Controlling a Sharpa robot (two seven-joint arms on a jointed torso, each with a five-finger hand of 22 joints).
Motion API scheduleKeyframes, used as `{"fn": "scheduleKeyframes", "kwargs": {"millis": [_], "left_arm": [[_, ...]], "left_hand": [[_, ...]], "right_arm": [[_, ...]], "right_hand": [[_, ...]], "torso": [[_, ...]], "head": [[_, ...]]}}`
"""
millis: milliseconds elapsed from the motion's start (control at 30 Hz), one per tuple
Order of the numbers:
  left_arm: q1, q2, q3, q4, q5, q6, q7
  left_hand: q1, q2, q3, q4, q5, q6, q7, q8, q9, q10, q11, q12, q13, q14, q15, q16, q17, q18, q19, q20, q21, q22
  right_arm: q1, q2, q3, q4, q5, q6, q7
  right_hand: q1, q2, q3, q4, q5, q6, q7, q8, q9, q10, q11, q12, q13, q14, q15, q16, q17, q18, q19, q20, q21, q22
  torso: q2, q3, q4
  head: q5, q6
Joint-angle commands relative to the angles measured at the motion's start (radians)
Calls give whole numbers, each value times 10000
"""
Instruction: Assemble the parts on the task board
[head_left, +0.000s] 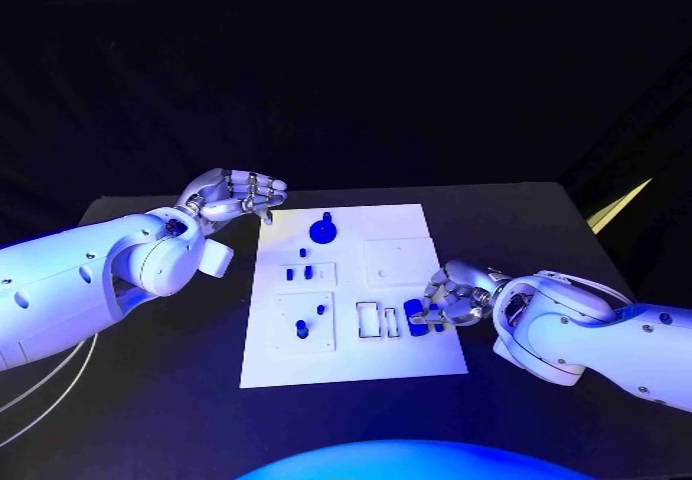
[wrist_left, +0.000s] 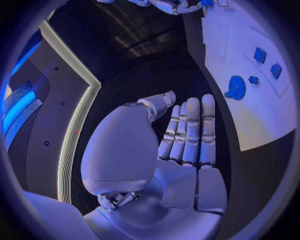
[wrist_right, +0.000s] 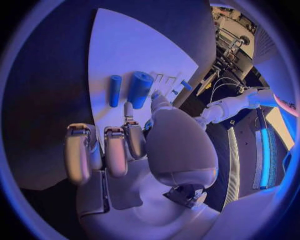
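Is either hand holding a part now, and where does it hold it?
Left hand holds nothing. Right hand touches one end of a blue cylinder on the board; whether it grips it cannot be told.

Lab or demo booth: black table (head_left: 173, 400), coloured lighting.

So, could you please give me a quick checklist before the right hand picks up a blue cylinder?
1. Right hand at the cylinders by the board's right edge: ok.
2. Thick cylinder gripped: cannot tell; fingers hide contact.
3. Thin cylinder lying free beside it: ok.
4. Left hand clear of the board, holding nothing: ok.
5. Round blue part at the far end out of the way: ok.
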Motion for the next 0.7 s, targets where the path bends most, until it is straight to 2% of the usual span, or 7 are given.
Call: {"fn": "scheduleKeyframes", "kwargs": {"millis": [33, 300, 500, 700], "left_arm": [[-3, 7, 6, 33, 12, 48, -6], [-3, -11, 6, 40, -4, 134, -89], [-3, -4, 6, 53, -19, 168, -139], [-2, -20, 6, 59, -23, 150, -162]], "left_hand": [[-225, 122, -244, 85, 194, -28, 91, 40, -21, -150, 38, 112, -52, -98, -15, -137, -121, 54, 18, -23, -104, -113], [-223, 126, -253, 87, 196, -28, 89, 46, -19, -158, 36, 124, -53, -97, -16, -148, -136, 56, 16, -21, -128, -128], [-217, 125, -255, 83, 197, -28, 88, 49, -19, -162, 35, 129, -53, -99, -16, -153, -142, 57, 15, -20, -137, -134], [-203, 122, -258, 73, 198, -28, 88, 52, -18, -190, 38, 126, -59, -108, -15, -166, -154, 58, 13, -20, -152, -143]], "right_arm": [[-52, 74, -2, -34, -137, 79, -116], [-295, 476, -1, -251, -358, 29, -385], [-385, 732, -1, -495, -478, 55, -560], [-424, 860, 0, -576, -456, -50, -556]], "right_hand": [[-326, 48, -531, 54, 81, 147, -1, 261, 17, 190, -72, 99, 1127, 813, -75, 149, 1755, -255, 825, -185, 213, 2361], [-479, 150, -775, 61, 90, 240, -34, 321, 32, 187, -100, 76, 1132, 811, -97, 145, 1753, -258, 828, -202, 225, 2371], [-507, 239, -855, 52, 97, 319, -63, 377, 53, 201, -123, 86, 1153, 814, -114, 150, 1769, -261, 833, -214, 238, 2379], [-348, 359, -905, 29, 95, 437, -115, 483, 97, 231, -167, 113, 1193, 820, -150, 159, 1796, -269, 844, -242, 273, 2399]], "torso": [[-4, 4, 3], [0, -3, -4], [-9, -23, 23], [-10, -15, -7]], "head": [[11, -8], [43, -21], [57, -32], [79, -43]]}}
